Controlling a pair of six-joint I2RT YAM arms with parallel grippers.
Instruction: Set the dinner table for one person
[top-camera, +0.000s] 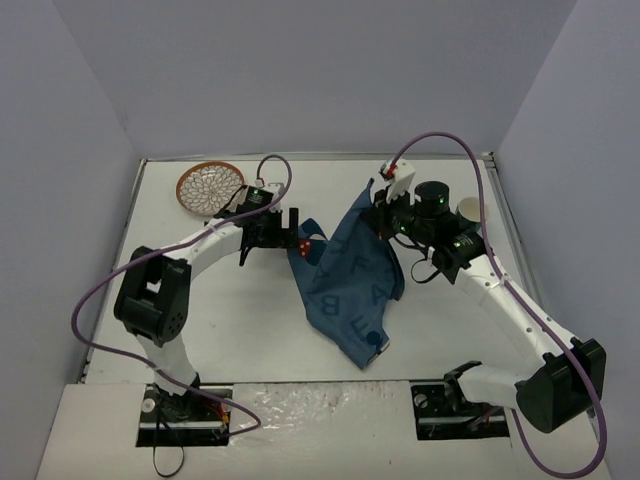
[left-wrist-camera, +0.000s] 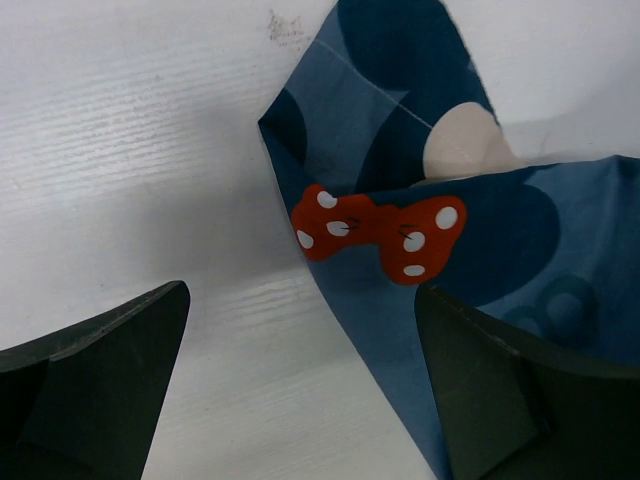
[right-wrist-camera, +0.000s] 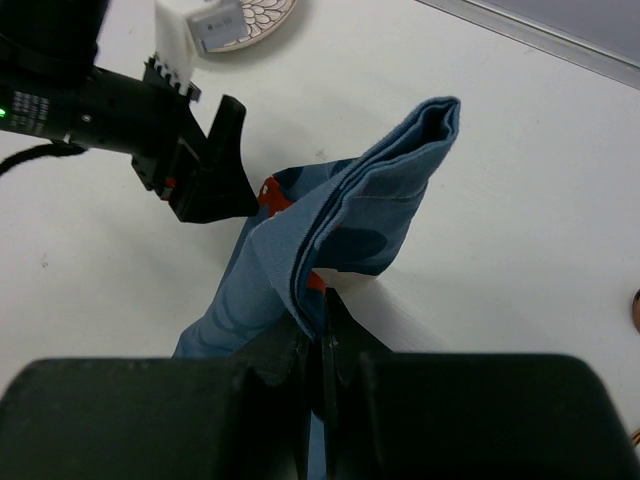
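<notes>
The right gripper (right-wrist-camera: 318, 320) is clamped on a folded edge of the blue cloth (top-camera: 350, 285), its jaws pressed together with the fabric between them. Ahead of its fingers the cloth rises in a doubled-over peak (several layers show at the fold), and the rest trails away beneath it onto the white table (top-camera: 220, 320).

The left gripper (left-wrist-camera: 303, 300) has its jaws spread wide and holds nothing. A corner of the cloth lies just ahead of it, and a red bow (left-wrist-camera: 378, 235) with white dots sits on the cloth between and just beyond the fingertips. Its right finger is over the cloth's edge, though I cannot tell if it touches; its left finger is over bare table.

The two grippers face each other across the cloth. A patterned plate (top-camera: 210, 186) lies on the table behind the left gripper.
</notes>
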